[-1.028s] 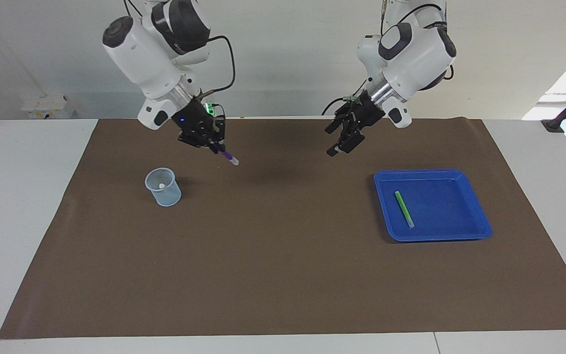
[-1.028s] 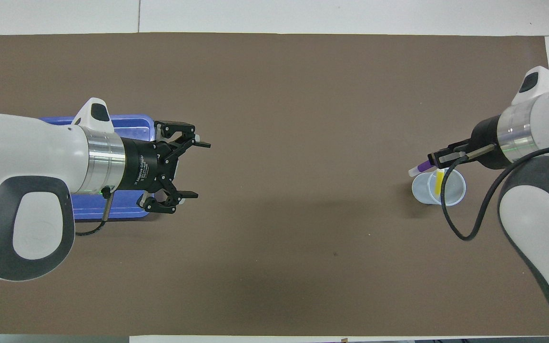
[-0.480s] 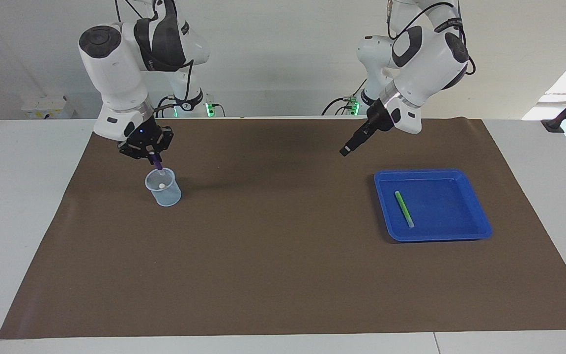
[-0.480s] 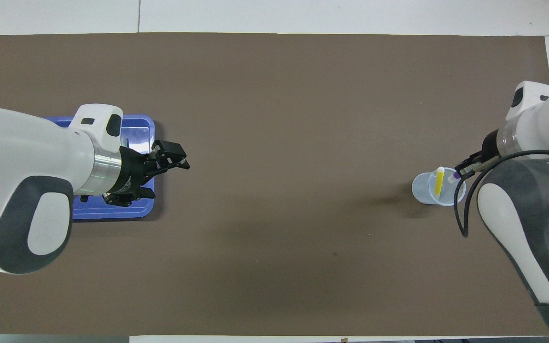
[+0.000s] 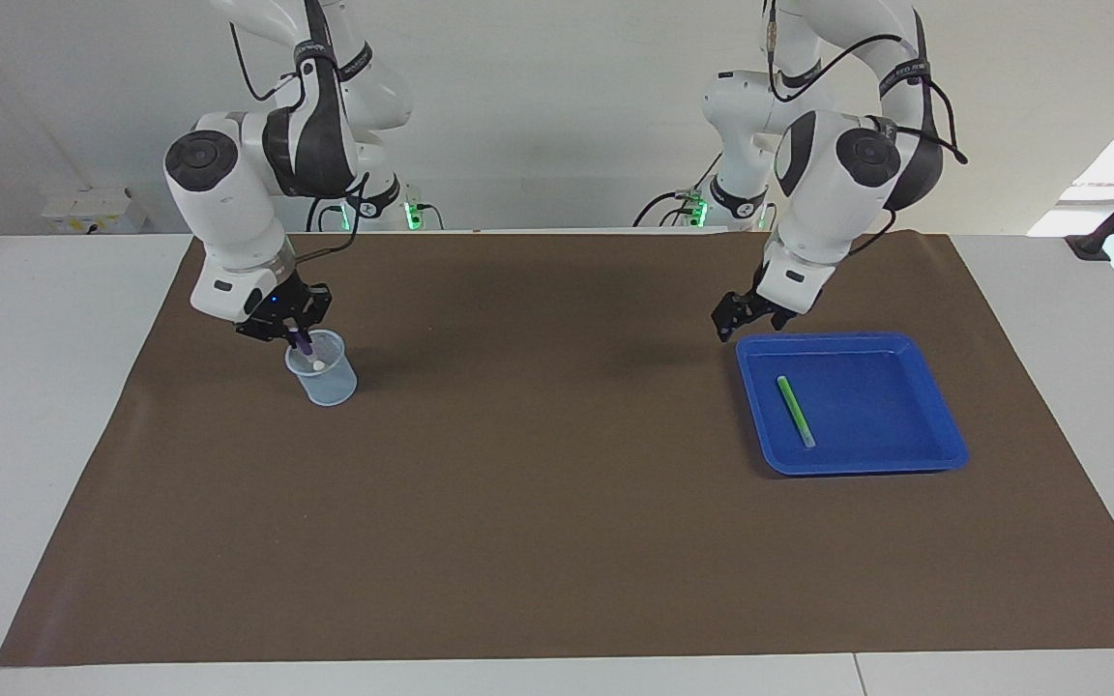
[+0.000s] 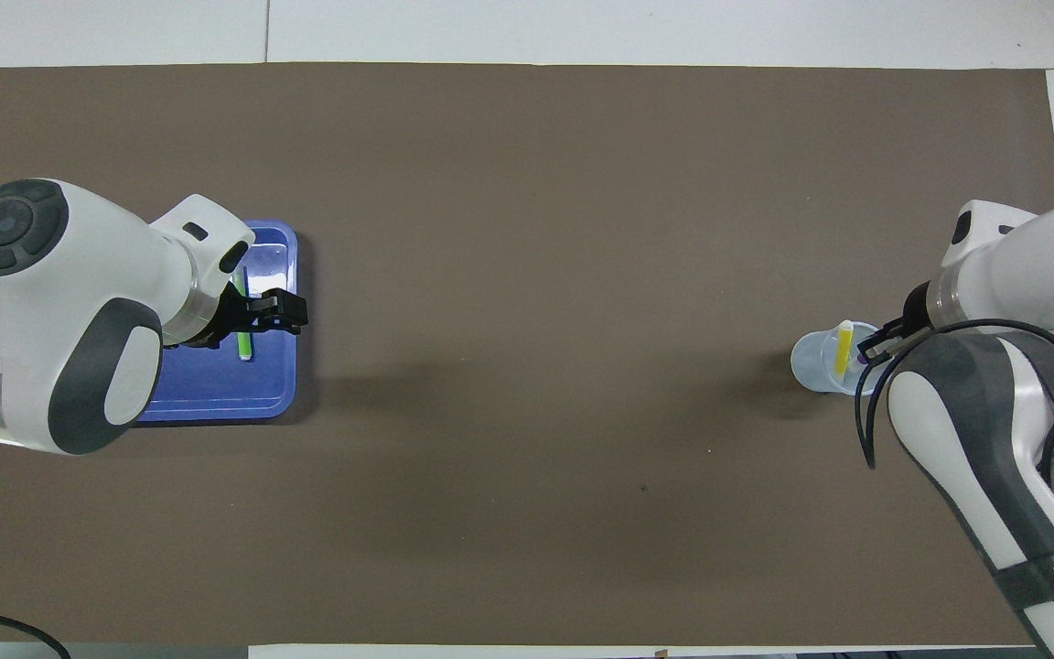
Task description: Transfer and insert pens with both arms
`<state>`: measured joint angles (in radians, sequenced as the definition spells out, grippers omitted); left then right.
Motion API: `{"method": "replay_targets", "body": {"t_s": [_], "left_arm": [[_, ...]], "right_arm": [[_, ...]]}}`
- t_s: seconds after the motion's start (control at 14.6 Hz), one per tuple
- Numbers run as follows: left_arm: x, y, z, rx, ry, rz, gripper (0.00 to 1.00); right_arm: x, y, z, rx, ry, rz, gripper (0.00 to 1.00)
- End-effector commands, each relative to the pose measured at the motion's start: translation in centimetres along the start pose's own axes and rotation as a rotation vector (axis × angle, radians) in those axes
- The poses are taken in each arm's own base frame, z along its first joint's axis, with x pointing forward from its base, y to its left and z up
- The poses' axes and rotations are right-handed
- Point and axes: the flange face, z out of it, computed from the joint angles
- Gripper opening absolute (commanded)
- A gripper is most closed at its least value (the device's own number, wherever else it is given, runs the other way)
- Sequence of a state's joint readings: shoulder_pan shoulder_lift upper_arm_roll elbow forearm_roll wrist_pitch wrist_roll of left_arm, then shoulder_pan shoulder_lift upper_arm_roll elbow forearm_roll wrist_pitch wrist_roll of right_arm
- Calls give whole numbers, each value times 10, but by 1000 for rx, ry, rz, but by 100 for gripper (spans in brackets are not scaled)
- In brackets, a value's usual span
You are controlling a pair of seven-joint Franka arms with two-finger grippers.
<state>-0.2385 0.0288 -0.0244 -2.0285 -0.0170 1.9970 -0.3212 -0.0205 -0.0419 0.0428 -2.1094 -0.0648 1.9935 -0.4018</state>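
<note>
The right end effector point(image 5: 297, 333), clamped on the slim purple marker pen point(image 5: 302, 344), should lower it straight into the clear plastic cup point(image 5: 323, 368) w/o tipping it; left end effector point(image 5: 737, 319), over the blue tray's point(image 5: 915, 458) edge, fully open.

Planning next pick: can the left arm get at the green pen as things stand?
Probably yes. The left gripper hangs at the tray's rim, and the green pen lies alone in it, uncovered.

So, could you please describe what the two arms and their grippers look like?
Both arms are white, rounded, jointed segments with dark grey joint bands and round dark end caps. Black cables loop along them. A silver ring precedes each black two-finger gripper: left gripper, right gripper. Pale lettering marks the right arm's forearm band.
</note>
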Motion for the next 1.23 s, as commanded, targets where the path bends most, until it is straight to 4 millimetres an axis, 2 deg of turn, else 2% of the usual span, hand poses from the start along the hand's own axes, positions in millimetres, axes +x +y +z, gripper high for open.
{"method": "replay_targets", "body": {"t_s": [0.0,0.07,0.21,0.27,0.34,0.41,0.55,0.62,0.69,0.82,1.03,1.1,1.16], "left_arm": [[28,-20,28,45,53,54,100],[38,-34,37,41,69,34,100],[49,-43,52,42,84,80,100],[56,-56,58,39,95,88,100],[61,-60,64,37,102,90,100],[65,-59,76,38,104,96,100],[74,-54,99,41,112,119,100],[75,-52,105,42,109,123,100],[76,-52,110,45,103,141,100],[78,-54,119,53,92,193,99],[79,-55,121,54,82,213,91],[78,-55,122,55,80,213,84],[78,-55,122,55,77,213,70]], "right_arm": [[-7,0,-3,-19,13,-16,74],[-7,1,-6,-18,10,-17,100],[-5,2,-31,-9,21,-4,100],[-3,2,-53,-10,29,2,100],[-3,-2,-73,-3,37,5,100],[-3,-10,-94,32,64,19,100],[-11,-19,-110,92,97,34,100],[-15,-25,-125,134,128,43,100],[-19,-32,-150,207,170,51,100],[-18,-38,-176,335,214,54,100],[-20,-52,-173,426,188,87,100],[-20,-55,-170,447,164,175,100],[-21,-61,-166,458,146,252,100]]}}
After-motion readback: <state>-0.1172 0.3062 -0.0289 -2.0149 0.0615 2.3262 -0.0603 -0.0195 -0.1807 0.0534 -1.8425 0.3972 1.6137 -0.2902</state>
